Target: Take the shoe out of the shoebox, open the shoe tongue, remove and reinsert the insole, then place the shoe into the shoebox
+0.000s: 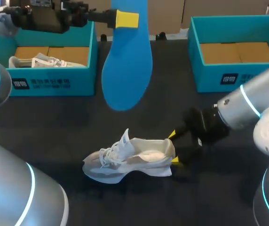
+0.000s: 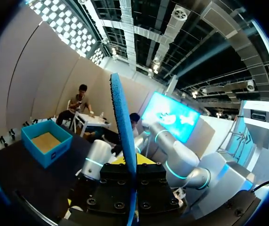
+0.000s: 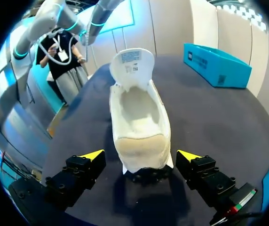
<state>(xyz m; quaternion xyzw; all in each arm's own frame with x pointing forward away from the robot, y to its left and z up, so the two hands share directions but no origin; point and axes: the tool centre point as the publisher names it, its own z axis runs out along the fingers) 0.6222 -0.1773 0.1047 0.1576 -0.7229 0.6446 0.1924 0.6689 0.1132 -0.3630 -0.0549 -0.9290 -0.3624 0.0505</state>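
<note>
My left tool (image 1: 126, 20) is clamped on the blue insole (image 1: 127, 61), holding it by one end up in the air. The insole hangs down from the tool with its broad end lowest. In the left wrist view the insole (image 2: 122, 122) stands edge-on, running straight out between the two fingers of that tool (image 2: 133, 188).

My right tool (image 1: 174, 148) sits low over the black tabletop (image 1: 209, 197) with its fingers spread wide. The heel of the white shoe (image 1: 125, 162) lies between them. In the right wrist view a yellow tip stands just beside each side of the heel, with a thin gap on both sides, so this tool (image 3: 141, 157) grips nothing. The shoe (image 3: 139, 113) stands upright on its sole, stretching straight ahead of the tool with its toe farthest away. Its tongue (image 3: 131, 63) is pulled up and forward, leaving the mouth of the shoe open.

A teal shoebox (image 1: 54, 80) stands below and just beside my left tool, with a second white shoe (image 1: 40, 61) lying in it. Another teal shoebox (image 1: 233, 80) stands beyond my right tool, well apart from the shoe on the tabletop.
</note>
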